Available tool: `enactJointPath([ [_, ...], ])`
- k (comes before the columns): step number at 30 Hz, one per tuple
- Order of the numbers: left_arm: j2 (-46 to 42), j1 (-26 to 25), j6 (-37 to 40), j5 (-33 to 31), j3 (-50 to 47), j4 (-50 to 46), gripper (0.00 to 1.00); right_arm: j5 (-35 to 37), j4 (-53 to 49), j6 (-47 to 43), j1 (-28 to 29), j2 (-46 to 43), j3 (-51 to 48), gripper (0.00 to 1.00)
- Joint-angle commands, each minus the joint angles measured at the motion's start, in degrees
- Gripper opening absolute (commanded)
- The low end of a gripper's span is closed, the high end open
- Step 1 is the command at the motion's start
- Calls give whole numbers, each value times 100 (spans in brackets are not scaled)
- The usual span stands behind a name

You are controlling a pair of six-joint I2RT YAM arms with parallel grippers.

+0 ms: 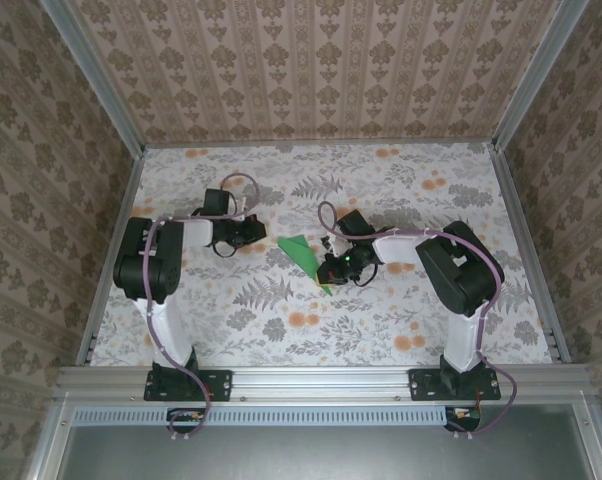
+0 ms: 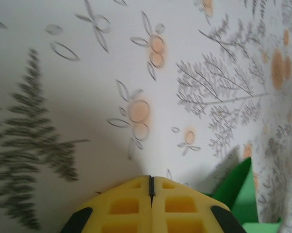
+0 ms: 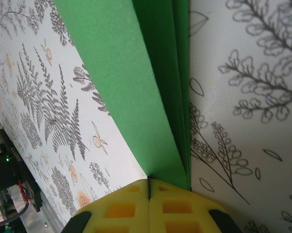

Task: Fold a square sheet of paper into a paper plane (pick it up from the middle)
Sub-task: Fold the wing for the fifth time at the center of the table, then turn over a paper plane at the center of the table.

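The table (image 1: 281,330) wears a cloth with grey leaves and orange flowers. The walls (image 1: 311,70) have brown patterned paper. At the bottom of the top picture a metal bar (image 1: 321,378) holds up the robot.

A bit higher, near the middle, the right gripper (image 1: 331,270) is down at the low end of the green paper (image 1: 297,250). Its yellow fingers (image 3: 175,194) are shut tight. The thin end of the paper runs right up to the line where they meet. I cannot tell if any paper is pinched in there.

The left gripper (image 1: 249,235) is to the left of the paper and is not touching it. It is shut too and holds nothing.

The paper is folded into a long pointy shape, with a few layers along one side. It looks light, thin and flat, with sharp edges. I think it would bend or slide easily. So it is best to take it gently in the middle, along the thick fold.
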Motion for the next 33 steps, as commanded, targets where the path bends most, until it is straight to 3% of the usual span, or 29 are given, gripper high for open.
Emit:
enactJointPath([
  [1,-370,72,99,-485,146,-442,11,445,-717,192,6,-93,-5,2],
  [4,-799,-36,-64,-730,179,-724,22,524,-616,354,-5,-461,207,13],
  [10,-1551,-664,-410,-1941,267,-1930,49,1117,-323,548,-57,-1343,243,55],
  [13,-1742,-1021,-903,-2331,253,-2419,67,1607,-221,478,-185,-1726,69,68],
  [17,-1821,-1642,-1617,-2594,288,-2743,82,2115,-317,314,-502,-1961,-132,74],
  [22,-1692,-2509,-2322,-3263,698,-3162,93,2461,-262,234,-998,-2010,-419,84],
  [28,-1061,-3089,-3044,-3637,1516,-3686,95,2500,-232,175,-1374,-1869,-484,87],
  [33,-255,-3278,-3278,-3706,2247,-4098,88,2559,-311,12,-1485,-1909,-473,87],
])
